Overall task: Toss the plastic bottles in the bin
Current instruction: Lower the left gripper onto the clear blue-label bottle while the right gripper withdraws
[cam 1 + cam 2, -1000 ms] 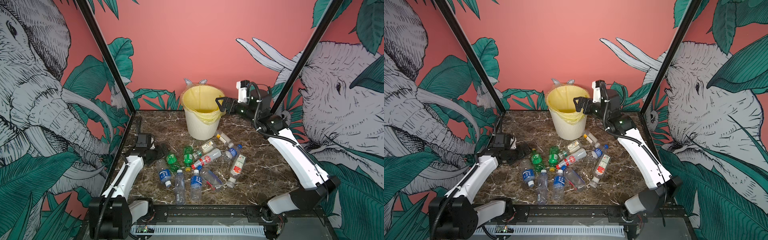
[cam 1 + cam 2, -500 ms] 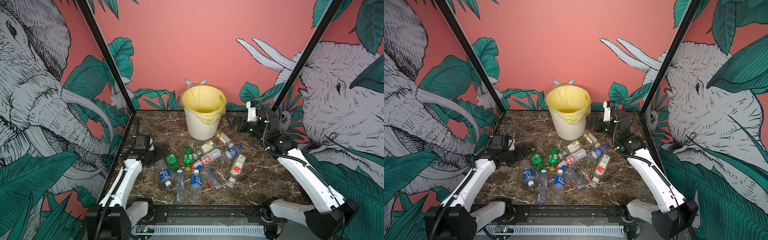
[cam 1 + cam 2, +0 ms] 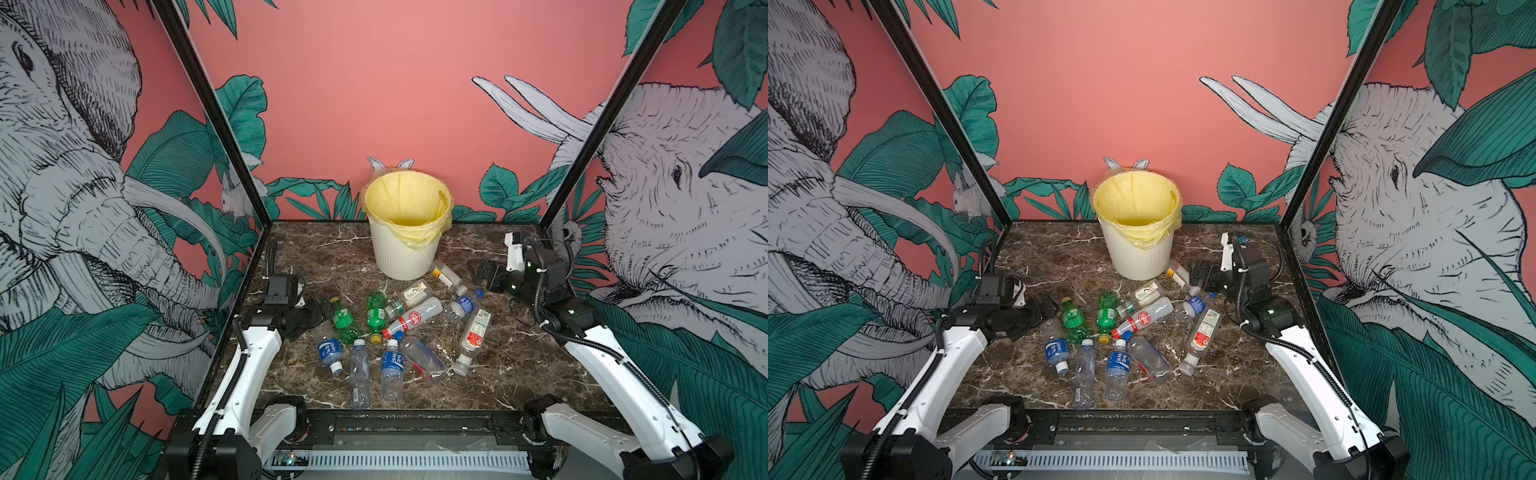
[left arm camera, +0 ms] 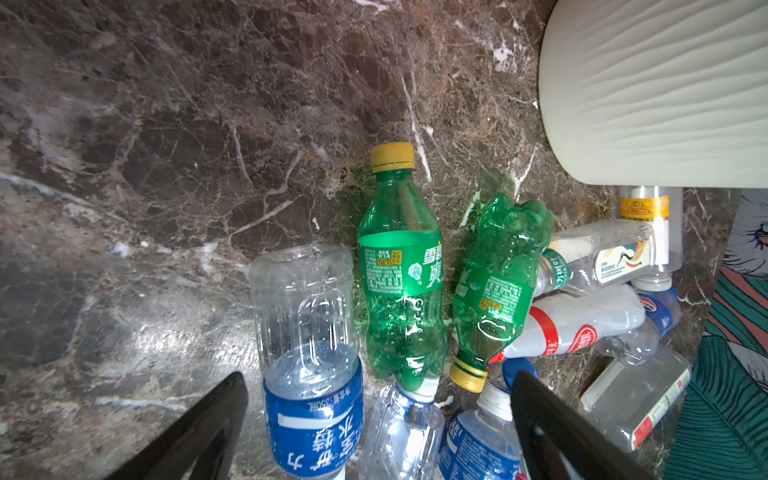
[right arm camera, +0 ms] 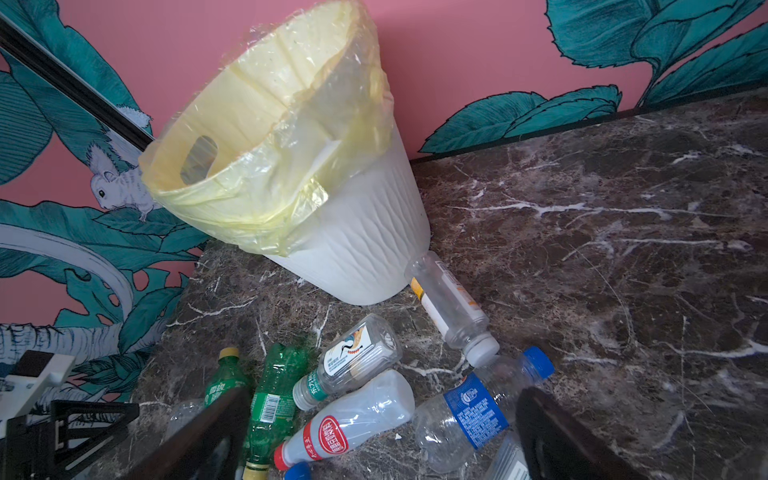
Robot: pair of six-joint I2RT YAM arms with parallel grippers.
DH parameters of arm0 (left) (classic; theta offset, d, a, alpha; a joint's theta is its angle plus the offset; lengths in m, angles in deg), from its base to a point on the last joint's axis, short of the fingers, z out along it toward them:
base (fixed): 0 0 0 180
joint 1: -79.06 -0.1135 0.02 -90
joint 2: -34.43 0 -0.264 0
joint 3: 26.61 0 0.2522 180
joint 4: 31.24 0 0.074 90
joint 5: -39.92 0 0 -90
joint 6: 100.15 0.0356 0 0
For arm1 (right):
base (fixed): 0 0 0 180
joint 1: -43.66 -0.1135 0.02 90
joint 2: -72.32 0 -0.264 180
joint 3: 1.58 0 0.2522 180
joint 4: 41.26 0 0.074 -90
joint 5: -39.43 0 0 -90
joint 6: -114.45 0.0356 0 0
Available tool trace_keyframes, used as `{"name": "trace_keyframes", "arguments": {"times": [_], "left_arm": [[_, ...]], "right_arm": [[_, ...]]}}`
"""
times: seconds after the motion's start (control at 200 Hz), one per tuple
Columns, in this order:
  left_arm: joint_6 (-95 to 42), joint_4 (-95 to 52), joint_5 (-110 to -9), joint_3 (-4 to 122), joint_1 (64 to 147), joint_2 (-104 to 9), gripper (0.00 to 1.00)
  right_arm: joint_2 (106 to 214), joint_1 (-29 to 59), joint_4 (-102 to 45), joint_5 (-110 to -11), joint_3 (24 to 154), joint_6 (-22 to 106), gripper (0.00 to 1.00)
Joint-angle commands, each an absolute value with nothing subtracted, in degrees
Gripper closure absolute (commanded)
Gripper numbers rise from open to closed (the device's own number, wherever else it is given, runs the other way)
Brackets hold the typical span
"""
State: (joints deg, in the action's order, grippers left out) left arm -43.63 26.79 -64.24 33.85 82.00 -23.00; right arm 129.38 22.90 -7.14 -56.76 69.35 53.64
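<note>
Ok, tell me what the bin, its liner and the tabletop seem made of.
Bin: probably moulded plastic, matte cream-white; wavy ribs run down its wall.
Liner: thin plastic film, glossy translucent yellow; it wrinkles and folds over the rim.
Tabletop: brown marble or a marble-look surface, polished; white veins, soft glare.

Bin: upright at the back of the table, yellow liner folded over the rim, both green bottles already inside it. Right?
Not quite. The bin is upright at the back of the table with the yellow liner folded over its rim, but both green bottles lie on the table in front of it, not inside. The left wrist view shows them side by side.
</note>
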Motion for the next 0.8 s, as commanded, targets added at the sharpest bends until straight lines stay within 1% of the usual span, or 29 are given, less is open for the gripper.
{"name": "trace_keyframes", "arguments": {"times": [0.0,0.11,0.255,0.46,0.795], "left_arm": [[-44.4,31.2,-63.6,33.1,81.7,-21.0,0.01],[-44.4,35.1,-60.6,33.4,81.8,-20.4,0.01],[-44.1,37.4,-59.9,32.7,81.8,-20.7,0.01],[-44.8,34.8,-62.3,28.6,81.8,-21.3,0.01],[-45.6,31.8,-59.8,25.8,83.1,-22.3,0.01]], "right_arm": [[128.5,23.4,-7.8,-55.2,67.4,54.4,0.01],[128.6,23.6,-7.8,-55.4,66.0,54.8,0.01],[128.1,23.7,-8.3,-55.5,63.9,55.0,0.01],[128.5,24.0,-6.6,-57.0,64.3,54.6,0.01],[128.7,24.1,-4.6,-58.1,64.1,54.7,0.01]]}}
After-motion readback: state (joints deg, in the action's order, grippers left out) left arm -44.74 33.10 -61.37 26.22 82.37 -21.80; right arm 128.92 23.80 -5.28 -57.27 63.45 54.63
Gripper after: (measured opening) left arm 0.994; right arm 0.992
